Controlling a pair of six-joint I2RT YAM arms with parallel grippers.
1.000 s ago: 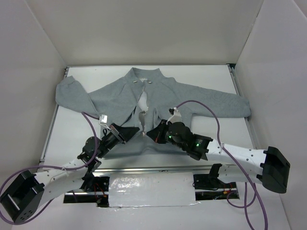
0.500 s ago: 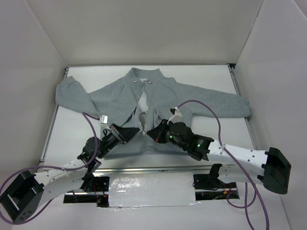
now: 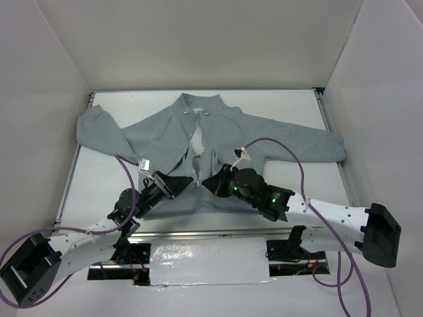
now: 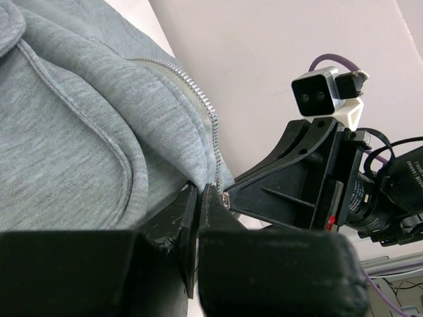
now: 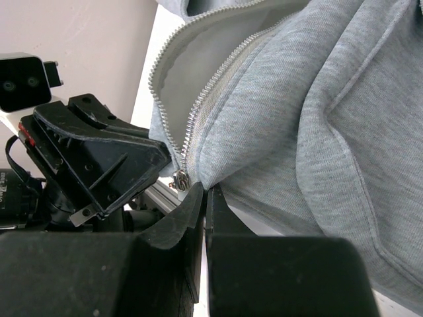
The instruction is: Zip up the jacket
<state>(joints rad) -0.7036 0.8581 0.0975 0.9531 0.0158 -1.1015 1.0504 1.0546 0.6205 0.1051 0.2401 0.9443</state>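
The light-grey fleece jacket (image 3: 218, 132) lies flat on the white table, collar far, front open down the middle. My left gripper (image 3: 192, 181) is shut on the jacket's left front hem beside the zipper teeth (image 4: 198, 99). My right gripper (image 3: 206, 181) is shut on the right front hem, its fingertips (image 5: 198, 195) pinching the fabric edge. The metal zipper slider (image 5: 179, 178) sits at the bottom of the teeth, between the two grippers. In the left wrist view my left gripper (image 4: 199, 191) pinches cloth with the slider (image 4: 225, 198) just right of it.
White walls box in the table on three sides. The jacket's sleeves (image 3: 96, 129) reach toward the left and right table edges. A metal rail (image 3: 211, 232) runs along the near edge. Purple cables (image 3: 277, 146) loop over the jacket's right side.
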